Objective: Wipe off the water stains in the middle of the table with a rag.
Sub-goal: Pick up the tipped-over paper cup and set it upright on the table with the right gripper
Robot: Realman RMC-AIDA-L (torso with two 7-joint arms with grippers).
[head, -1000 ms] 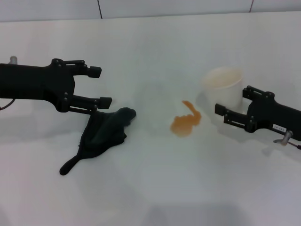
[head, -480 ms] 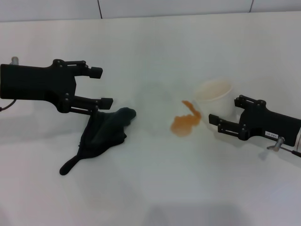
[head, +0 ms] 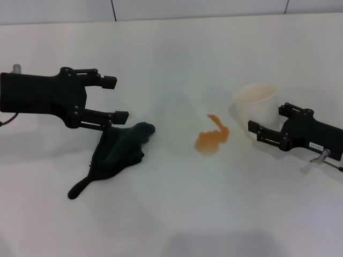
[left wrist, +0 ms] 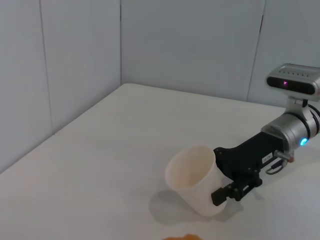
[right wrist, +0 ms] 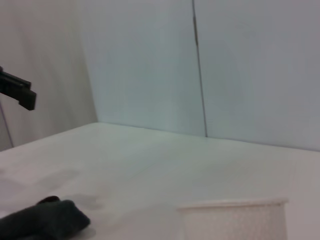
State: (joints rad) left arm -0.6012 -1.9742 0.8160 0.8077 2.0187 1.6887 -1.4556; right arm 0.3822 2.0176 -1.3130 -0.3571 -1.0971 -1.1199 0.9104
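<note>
Head view: left pincer [head: 117,98] spread apart above the rag [head: 117,152], poised to grab; water stains [head: 211,139] sit mid-table [head: 177,214]. Left wrist view: right pincer [left wrist: 231,186] open around the paper cup [left wrist: 192,177]. Right wrist view: rag's tip near frame edge.

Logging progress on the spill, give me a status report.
Left claw open, above dark green-black cloth rag. Right claw open around white paper cup. Orange-brown liquid stain unwiped on white table; path clear.

rag [head: 117,151] left of water stains [head: 212,138], cup [head: 256,105] right.
</note>
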